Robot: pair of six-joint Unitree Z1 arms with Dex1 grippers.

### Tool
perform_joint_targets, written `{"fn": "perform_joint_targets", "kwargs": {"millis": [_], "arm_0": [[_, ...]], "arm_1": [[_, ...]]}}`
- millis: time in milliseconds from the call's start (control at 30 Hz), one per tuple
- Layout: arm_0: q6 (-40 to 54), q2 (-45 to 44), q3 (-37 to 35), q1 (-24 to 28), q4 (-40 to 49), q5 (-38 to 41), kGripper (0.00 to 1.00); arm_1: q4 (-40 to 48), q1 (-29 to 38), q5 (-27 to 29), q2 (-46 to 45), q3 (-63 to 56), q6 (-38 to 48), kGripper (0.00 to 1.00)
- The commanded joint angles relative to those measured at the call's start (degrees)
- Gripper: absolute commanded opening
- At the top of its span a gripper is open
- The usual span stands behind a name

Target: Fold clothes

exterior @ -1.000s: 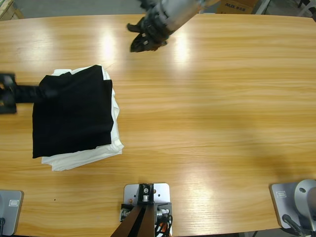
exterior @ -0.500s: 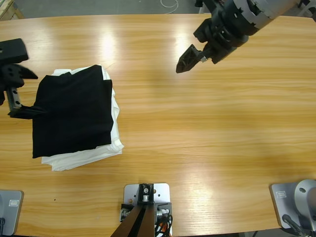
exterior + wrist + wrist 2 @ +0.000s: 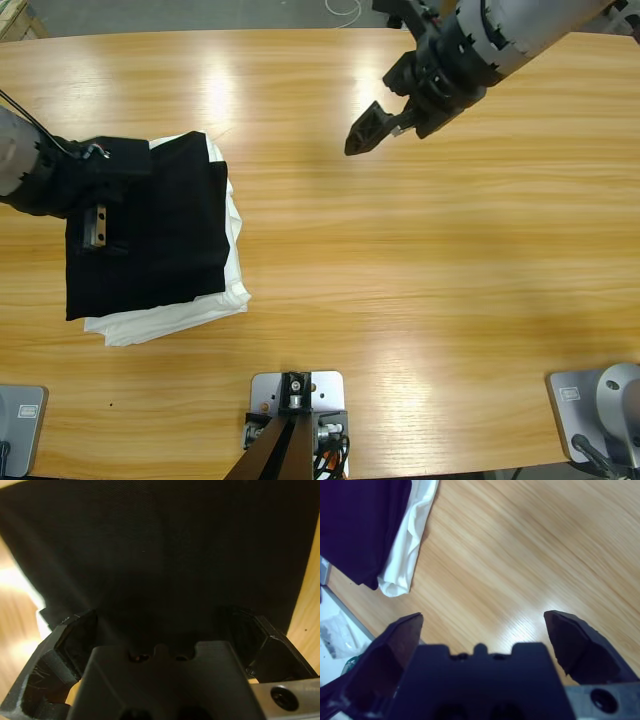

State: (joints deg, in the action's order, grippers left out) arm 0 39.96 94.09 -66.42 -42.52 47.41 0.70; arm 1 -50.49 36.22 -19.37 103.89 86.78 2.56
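**Folded black shirt on white cloth near the bench's left end**

The black polo shirt [image 3: 150,235] lies folded into a flat, roughly square block of matte, finely woven fabric, its edges fairly straight. It sits on top of a folded white cloth [image 3: 170,315], softer and more rumpled, whose layers show along the shirt's right side and front edge and at its far corner. Both rest on the pale, glossy wooden bench [image 3: 420,260], whose long grain runs left to right and carries bright patches of reflected light.

The left tool [image 3: 95,225] reaches in from the bench's left edge and hangs over the left part of the shirt; in the left wrist view its jaws stand spread wide, with only dark weave [image 3: 160,555] between them and nothing pinched.

The right tool [image 3: 372,128] comes in from the far right corner and hangs above bare wood near the far edge, well apart from the pile. Its jaws are also spread, with empty bench [image 3: 520,555] between them.

From the pile's right side to the bench's right end, the wood lies open.
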Motion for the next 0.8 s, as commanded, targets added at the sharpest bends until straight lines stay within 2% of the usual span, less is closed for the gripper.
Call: {"fn": "perform_joint_targets", "kwargs": {"millis": [33, 367, 567, 667, 800], "arm_0": [[2.5, 12.7, 1.3, 0.5, -1.2, 3.7, 0.997], [2.3, 18.1, 1.6, 2.3, -1.6, 3.4, 0.996], [1.5, 25.1, 0.3, 2.7, -1.7, 4.4, 0.998], [-4.7, 28.4, -2.8, 4.4, -0.7, 3.7, 0.999], [-9.4, 31.2, -7.4, 10.2, 2.7, 3.2, 0.999]], "arm_1": [[1.6, -0.4, -1.6, 4.1, -1.7, 0.7, 1.000], [2.4, -2.5, -2.4, 5.1, -1.6, 0.6, 1.000], [2.1, -2.8, -2.6, 4.0, -1.6, 0.6, 1.000], [1.9, -3.5, -2.6, 3.5, -1.7, 0.6, 1.000], [1.5, -4.3, -2.5, 2.4, -2.0, 0.6, 1.000]]}}
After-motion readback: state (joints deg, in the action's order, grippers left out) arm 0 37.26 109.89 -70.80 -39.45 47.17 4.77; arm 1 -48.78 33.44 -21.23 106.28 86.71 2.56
